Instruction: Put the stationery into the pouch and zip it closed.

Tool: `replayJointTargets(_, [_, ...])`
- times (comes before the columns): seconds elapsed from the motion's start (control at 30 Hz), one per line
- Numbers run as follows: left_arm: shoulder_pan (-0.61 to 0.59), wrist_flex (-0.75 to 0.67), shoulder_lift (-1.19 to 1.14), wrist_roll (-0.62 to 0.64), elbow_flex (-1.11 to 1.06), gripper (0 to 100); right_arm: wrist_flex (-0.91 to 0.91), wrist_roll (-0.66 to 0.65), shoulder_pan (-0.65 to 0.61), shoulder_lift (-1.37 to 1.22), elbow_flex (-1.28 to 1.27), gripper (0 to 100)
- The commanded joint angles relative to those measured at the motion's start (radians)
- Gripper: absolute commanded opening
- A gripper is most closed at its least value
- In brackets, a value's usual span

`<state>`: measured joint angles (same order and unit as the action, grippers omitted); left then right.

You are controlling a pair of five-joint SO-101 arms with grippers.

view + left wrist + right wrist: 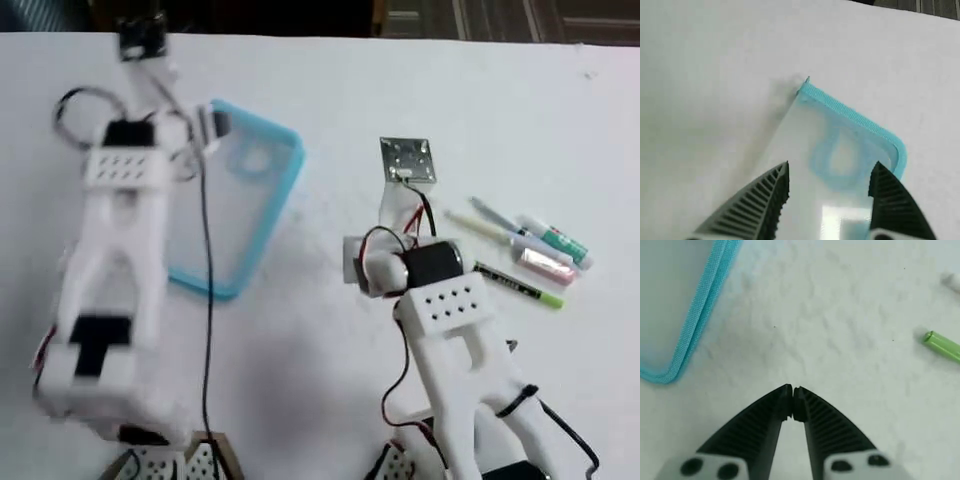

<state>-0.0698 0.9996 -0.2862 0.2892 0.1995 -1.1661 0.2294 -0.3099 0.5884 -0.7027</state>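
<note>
I work on a white table (330, 80), its surface faintly bumpy up close. Past its far edge I see a dark strip of room (300, 15).

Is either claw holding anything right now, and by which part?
Nothing is held. The left claw is open over the pouch, not closed on it; the right claw is shut on nothing, above the table.

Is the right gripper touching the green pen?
Apart. In the right wrist view, bare table lies between the right gripper and the green pen.
</note>
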Motion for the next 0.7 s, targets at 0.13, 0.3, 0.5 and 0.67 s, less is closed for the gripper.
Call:
replayJointTargets(0.13, [0.065,0.190,-0.636,0.044,0.887,23,-0.008,0.006,0.005,-0.001,0.041,1.6])
replayJointTargets(0.3, [0.081,0.204,-0.986,0.038,1.401,18,-0.012,0.006,0.005,-0.001,0.040,1.6])
replayJointTargets(0.5, [0.088,0.127,-1.069,-0.057,1.372,15,-0.005,0.006,0.005,-0.004,0.040,1.7])
replayJointTargets(0.67, [0.088,0.210,-1.058,-0.183,1.292,14,-0.005,0.006,0.005,-0.004,0.040,1.8])
